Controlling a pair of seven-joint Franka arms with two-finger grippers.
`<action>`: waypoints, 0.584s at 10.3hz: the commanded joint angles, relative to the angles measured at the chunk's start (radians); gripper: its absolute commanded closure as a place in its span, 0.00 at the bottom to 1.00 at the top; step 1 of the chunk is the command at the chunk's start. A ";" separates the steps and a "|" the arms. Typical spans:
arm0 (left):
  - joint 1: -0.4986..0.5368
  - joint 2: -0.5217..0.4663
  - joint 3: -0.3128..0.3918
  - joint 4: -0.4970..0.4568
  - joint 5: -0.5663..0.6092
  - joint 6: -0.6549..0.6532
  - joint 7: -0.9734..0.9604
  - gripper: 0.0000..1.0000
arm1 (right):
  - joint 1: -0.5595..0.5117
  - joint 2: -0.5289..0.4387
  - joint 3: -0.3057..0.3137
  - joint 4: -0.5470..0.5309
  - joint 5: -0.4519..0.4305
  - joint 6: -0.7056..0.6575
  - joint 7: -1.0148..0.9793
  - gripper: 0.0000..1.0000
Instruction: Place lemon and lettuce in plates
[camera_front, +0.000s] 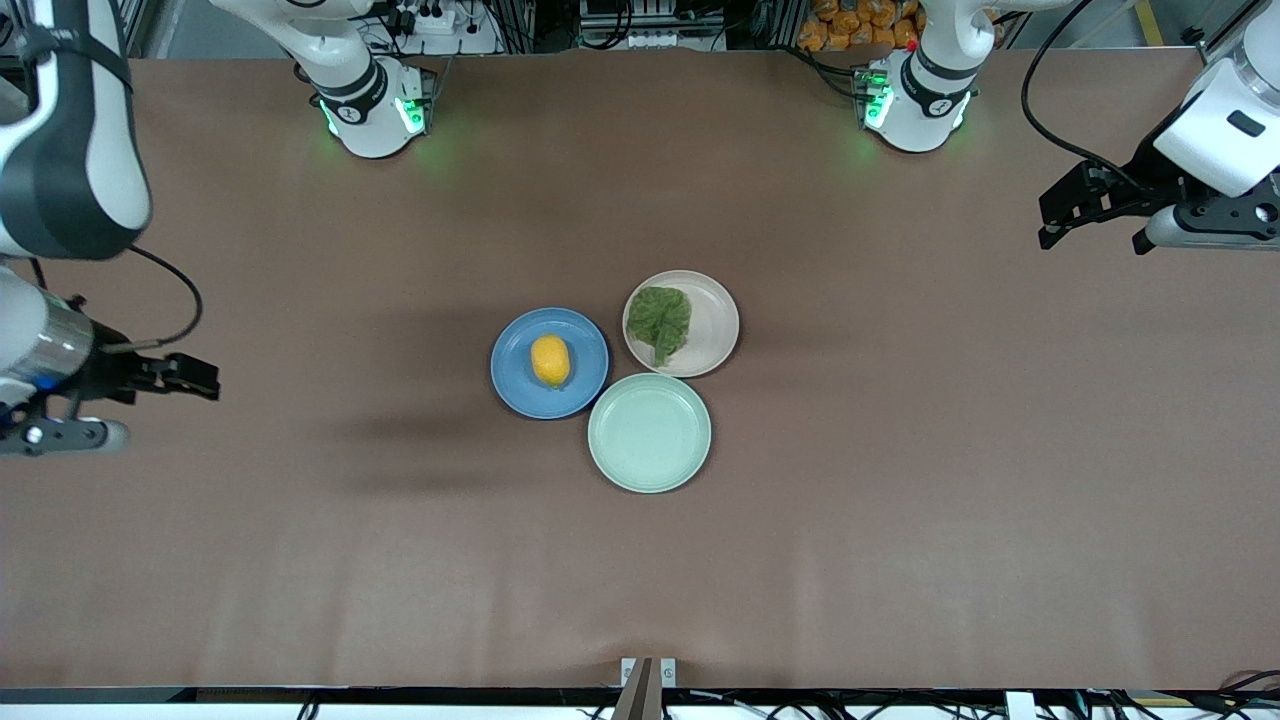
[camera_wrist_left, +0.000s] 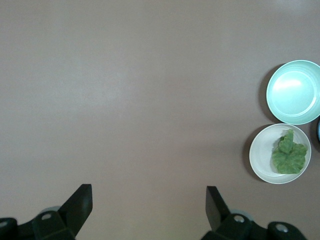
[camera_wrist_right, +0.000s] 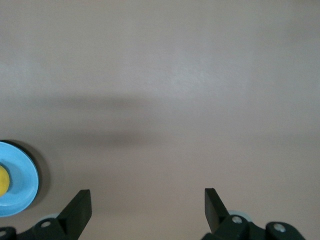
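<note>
We see the lemon (camera_front: 550, 360) on the blue plate (camera_front: 515, 385) and the lettuce (camera_front: 658, 322) on the beige plate (camera_front: 715, 325), both well clear of our left gripper (camera_front: 1062, 218) and right gripper (camera_front: 200, 378), whose jaws are spread, empty, over bare table (camera_front: 900, 500) at their own ends.

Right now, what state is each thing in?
lemon: lying in blue plate
lettuce: lying in beige plate
mint-green plate: empty
left pincer: open, empty, over the table
right pincer: open, empty, over the table
</note>
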 joint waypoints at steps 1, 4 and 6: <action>0.002 -0.007 0.001 0.010 -0.004 -0.020 0.021 0.00 | 0.094 -0.077 -0.094 -0.040 0.006 -0.062 -0.004 0.00; 0.002 -0.007 0.002 0.010 -0.004 -0.020 0.021 0.00 | 0.095 -0.132 -0.099 -0.040 0.049 -0.079 -0.006 0.00; 0.002 -0.007 0.004 0.010 -0.004 -0.020 0.021 0.00 | 0.096 -0.173 -0.105 -0.045 0.072 -0.100 -0.006 0.00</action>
